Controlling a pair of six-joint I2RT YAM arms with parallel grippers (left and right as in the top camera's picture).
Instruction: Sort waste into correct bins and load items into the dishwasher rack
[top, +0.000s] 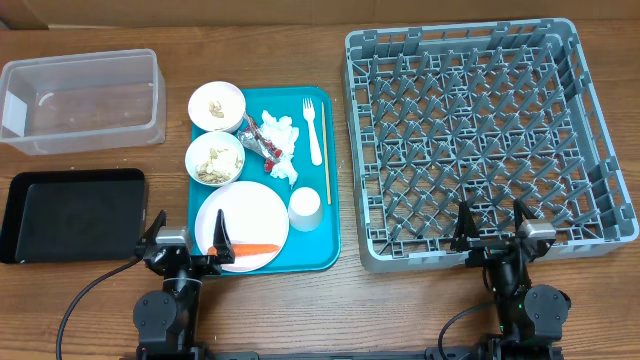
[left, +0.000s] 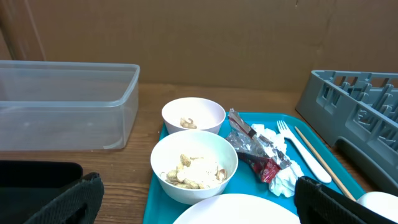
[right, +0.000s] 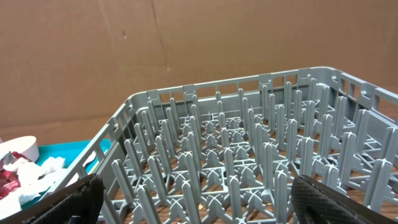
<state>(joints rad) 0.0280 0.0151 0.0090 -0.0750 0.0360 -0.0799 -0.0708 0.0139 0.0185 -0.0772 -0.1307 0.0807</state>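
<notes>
So nothing's grabbed yet. The left fingers are spread wide over the near edge of the teal tray, right at the plate with the carrot on it. The right fingers are spread too, at the near wall of the empty dishwasher rack. The bowls of scraps, napkins, wrapper, fork, stick and cup sit on the tray. The clear tub and black tray are off left. My guess is the left arm does the waste and the right does the loading.
</notes>
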